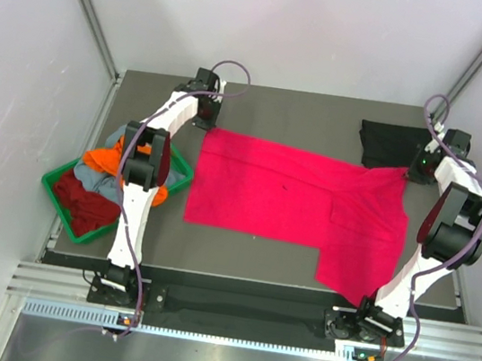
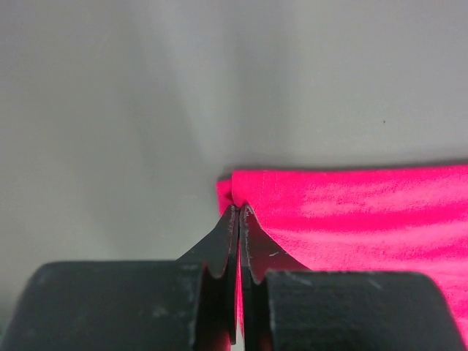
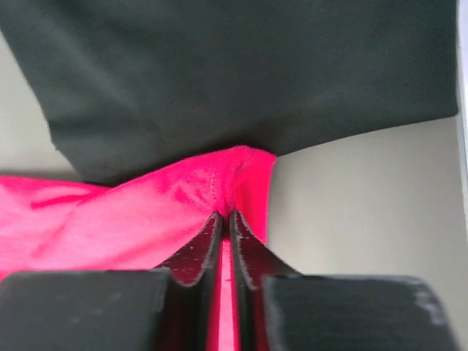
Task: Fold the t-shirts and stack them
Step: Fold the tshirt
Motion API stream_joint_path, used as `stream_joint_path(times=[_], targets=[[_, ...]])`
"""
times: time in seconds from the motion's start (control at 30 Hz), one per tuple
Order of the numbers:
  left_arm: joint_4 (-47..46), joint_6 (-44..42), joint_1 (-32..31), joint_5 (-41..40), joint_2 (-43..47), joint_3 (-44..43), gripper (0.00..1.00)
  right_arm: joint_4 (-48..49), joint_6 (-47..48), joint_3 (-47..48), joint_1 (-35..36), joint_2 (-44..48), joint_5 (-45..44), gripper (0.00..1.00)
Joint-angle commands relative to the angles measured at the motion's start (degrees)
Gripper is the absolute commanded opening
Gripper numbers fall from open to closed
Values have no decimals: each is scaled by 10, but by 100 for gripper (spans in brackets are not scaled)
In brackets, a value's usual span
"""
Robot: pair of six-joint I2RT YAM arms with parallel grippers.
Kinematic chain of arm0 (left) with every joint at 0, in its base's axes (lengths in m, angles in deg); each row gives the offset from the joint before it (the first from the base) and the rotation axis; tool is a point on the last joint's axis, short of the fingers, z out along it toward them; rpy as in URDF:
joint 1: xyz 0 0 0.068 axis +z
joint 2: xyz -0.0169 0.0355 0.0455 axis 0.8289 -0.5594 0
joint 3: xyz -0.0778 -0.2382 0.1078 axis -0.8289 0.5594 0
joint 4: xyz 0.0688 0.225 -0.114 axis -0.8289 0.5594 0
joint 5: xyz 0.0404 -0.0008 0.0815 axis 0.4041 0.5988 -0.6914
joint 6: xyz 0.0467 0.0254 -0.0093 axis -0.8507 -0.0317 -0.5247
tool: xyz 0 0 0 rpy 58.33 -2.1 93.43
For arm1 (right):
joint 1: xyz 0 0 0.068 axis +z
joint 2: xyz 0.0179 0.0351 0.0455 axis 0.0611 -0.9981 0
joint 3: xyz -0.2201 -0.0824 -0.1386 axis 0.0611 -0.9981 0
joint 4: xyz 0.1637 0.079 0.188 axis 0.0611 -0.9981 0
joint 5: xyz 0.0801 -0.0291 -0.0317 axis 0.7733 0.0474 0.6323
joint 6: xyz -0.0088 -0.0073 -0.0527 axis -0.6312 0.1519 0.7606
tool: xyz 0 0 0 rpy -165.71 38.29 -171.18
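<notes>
Only partway: gripping the far corners of the pink t-shirt [image 1: 284, 196], flat on the table [image 1: 248, 254], with left end effector [image 2: 238, 208] and right end effector [image 3: 225, 213] clamped shut. Black t-shirt [image 1: 390, 144] apparently folded, far right; heap [image 1: 95, 186] in tray [image 1: 47, 179] yet to fold.

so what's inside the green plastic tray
A heap of soft cloth: orange tee, grey-blue tee, dark red tee. The left arm covers part; whatever lies beneath the heap is hidden.

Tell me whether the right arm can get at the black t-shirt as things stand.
Likely not yet. The black t-shirt lies just beyond the right pincer with nothing between, but that pincer is shut on a corner of the pink-red t-shirt and would have to let go first.
</notes>
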Motion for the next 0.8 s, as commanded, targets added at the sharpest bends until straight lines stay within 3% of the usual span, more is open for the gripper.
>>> stream_joint_path(times=[0.0,0.57,0.77], targets=[[4,-8,6,-58,-26,-14,0,35,2,1,-14,-4,-22,1],[7,26,8,-108,-14,2,0,70,-32,-35,-16,-7,-70,0],[-7,49,8,-107,7,7,0,74,-53,-21,-15,-5,-61,7]])
